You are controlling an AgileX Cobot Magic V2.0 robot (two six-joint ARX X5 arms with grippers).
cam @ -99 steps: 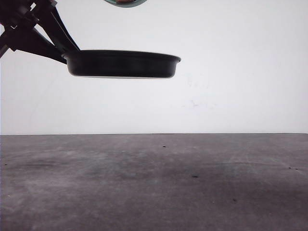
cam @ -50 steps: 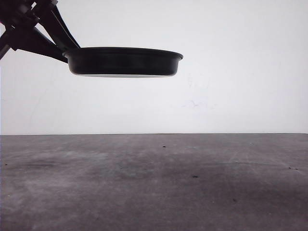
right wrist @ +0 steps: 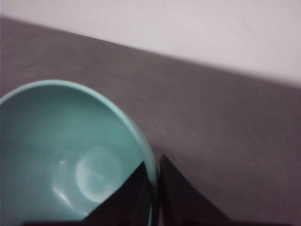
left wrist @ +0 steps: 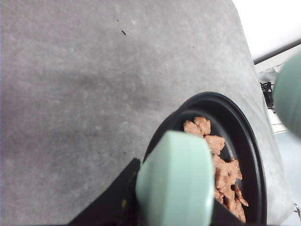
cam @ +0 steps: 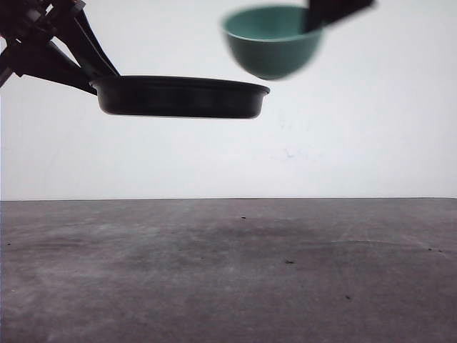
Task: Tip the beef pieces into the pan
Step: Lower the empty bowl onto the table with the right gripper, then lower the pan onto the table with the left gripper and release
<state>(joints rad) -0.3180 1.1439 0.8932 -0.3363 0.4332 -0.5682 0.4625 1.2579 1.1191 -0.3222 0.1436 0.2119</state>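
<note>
The left gripper (left wrist: pixel 155 221) grasps the pan (cam: pixel 182 96) by its handle above the bench (cam: pixel 228 271), beef pieces (left wrist: pixel 221 169) inside. The right gripper (right wrist: pixel 157 179) pinches the teal bowl (cam: pixel 271 43) by its rim.

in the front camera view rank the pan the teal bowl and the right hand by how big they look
Largest to smallest, as they look from the front:
1. The pan, held up by the left hand, is widest.
2. The teal bowl is narrower but deeper.
3. The right hand shows least, being cut off by the frame's top, so its true size is unsure.

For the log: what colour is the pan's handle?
Mint green handle on the black pan, clearest from the left wrist.
</note>
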